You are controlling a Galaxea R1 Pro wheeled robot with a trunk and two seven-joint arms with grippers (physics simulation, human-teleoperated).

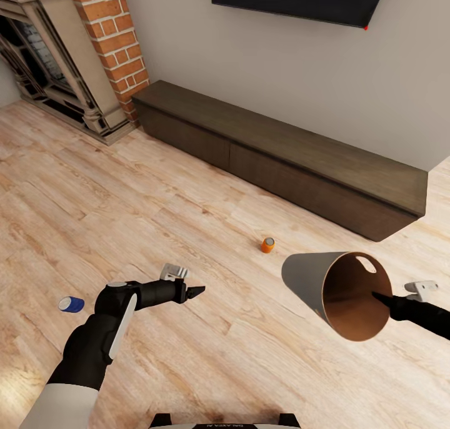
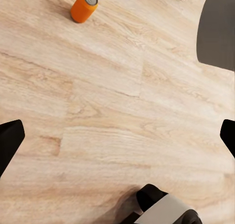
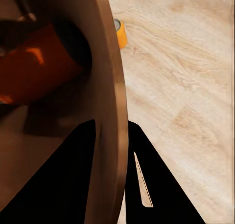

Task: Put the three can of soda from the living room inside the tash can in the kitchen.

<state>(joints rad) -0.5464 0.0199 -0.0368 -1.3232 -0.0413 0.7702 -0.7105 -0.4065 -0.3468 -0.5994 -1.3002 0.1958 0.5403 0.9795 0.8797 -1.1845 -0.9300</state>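
Wood floor (image 1: 125,185), right hand (image 3: 115,150) pinching tilted bin (image 1: 312,279) rim

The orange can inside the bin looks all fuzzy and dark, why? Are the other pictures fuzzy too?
In the right wrist view the orange can sits very close to the camera, shaded by the bin, so it looks soft. In the left wrist view another orange can on the floor is sharp and bright. The head view is evenly lit.

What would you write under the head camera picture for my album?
Right hand holds the tipped bin by its rim, while an orange can and a blue can wait on the wooden floor.
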